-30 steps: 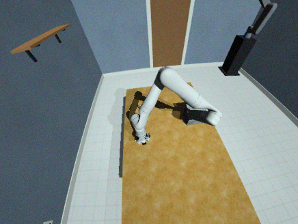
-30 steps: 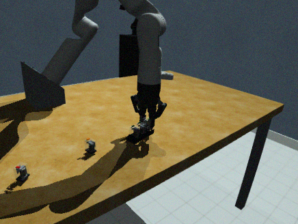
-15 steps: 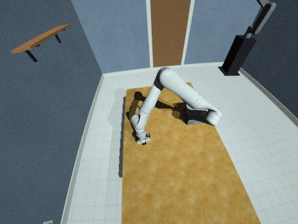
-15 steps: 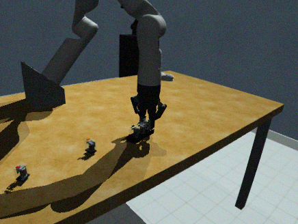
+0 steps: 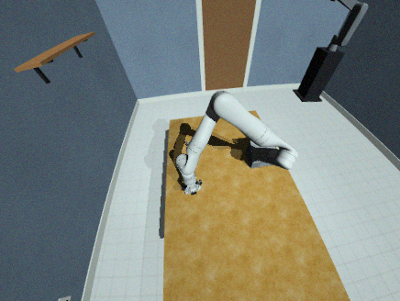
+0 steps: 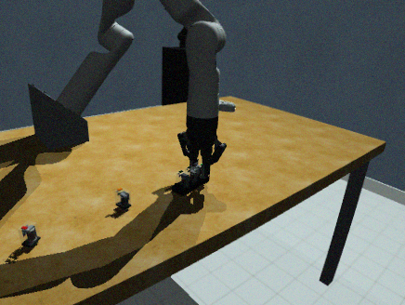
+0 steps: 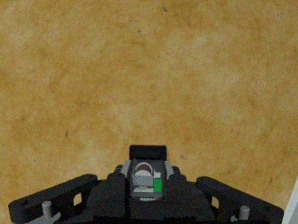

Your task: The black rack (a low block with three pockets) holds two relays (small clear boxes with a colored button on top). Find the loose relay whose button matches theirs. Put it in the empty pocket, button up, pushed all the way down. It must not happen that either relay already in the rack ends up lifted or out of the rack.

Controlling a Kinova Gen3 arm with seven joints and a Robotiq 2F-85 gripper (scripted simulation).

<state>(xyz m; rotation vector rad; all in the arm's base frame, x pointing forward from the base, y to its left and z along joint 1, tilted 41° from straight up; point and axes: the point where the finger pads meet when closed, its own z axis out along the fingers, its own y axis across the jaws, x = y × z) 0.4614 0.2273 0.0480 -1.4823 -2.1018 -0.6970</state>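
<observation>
My gripper point(image 6: 199, 174) point(image 5: 192, 187) point(image 7: 147, 170) points straight down at the black rack point(image 6: 182, 188) point(image 7: 148, 152) near the table's front edge. It is shut on a clear relay point(image 7: 141, 179) with a green mark on its side. In the wrist view the relay sits between the fingers, right over the rack's end. I cannot tell how deep it sits in the pocket. Another relay point(image 6: 183, 175) shows in the rack just left of the fingers. Two loose relays stand to the left: one with an orange button point(image 6: 123, 197) and one with a red button point(image 6: 29, 234).
The arm's dark base point(image 6: 56, 123) stands at the table's back left. A small pale object lies at the far edge. The table's front edge point(image 6: 279, 205) runs close to the rack. A black cabinet point(image 5: 318, 73) stands on the floor.
</observation>
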